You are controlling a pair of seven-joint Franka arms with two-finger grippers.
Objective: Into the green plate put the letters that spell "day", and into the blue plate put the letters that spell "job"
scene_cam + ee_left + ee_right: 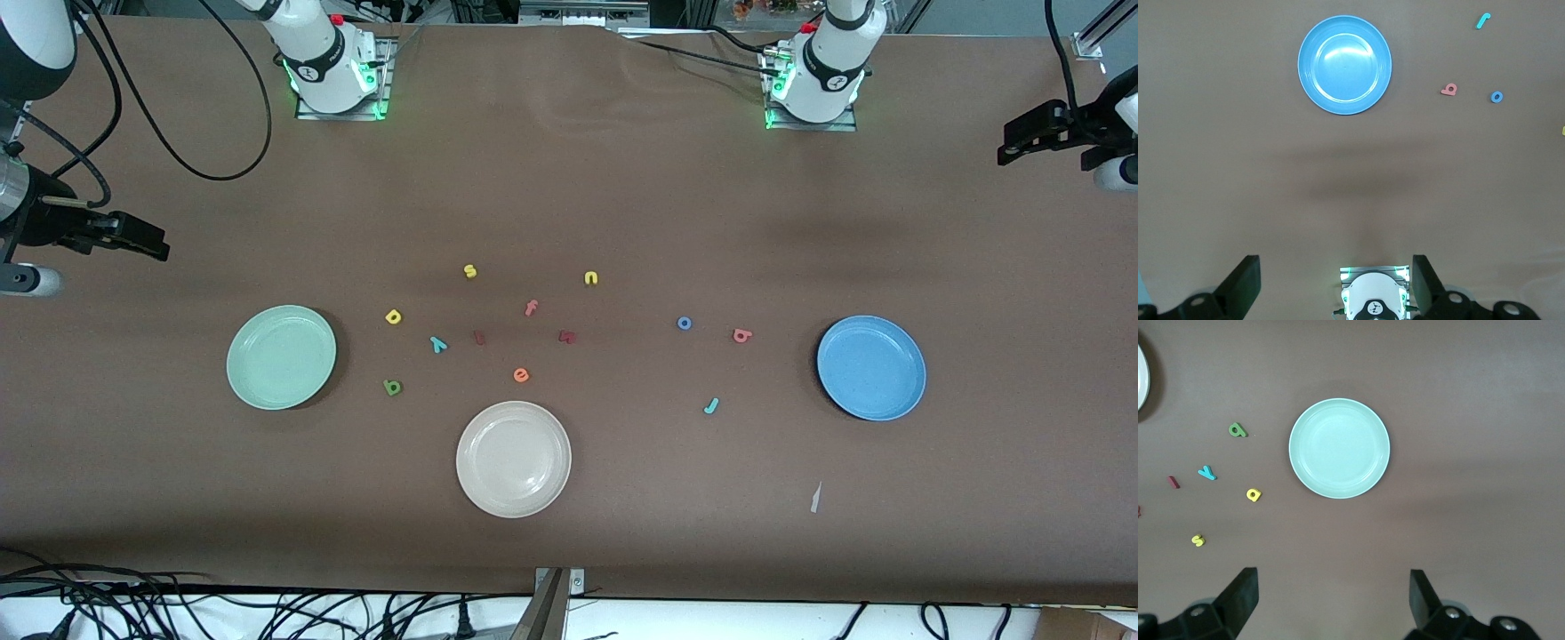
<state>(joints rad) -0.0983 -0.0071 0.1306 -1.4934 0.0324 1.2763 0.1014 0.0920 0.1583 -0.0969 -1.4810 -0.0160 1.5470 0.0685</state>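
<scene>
Robotics lab bench. Two white robot arm bases (pixel 336 67) with green status lights are bolted to a long brown matte table (pixel 622 524). Loose black cables (pixel 178 613) trail along its near edge, and aluminium frame profiles (pixel 605 11) stand past the bases.
</scene>
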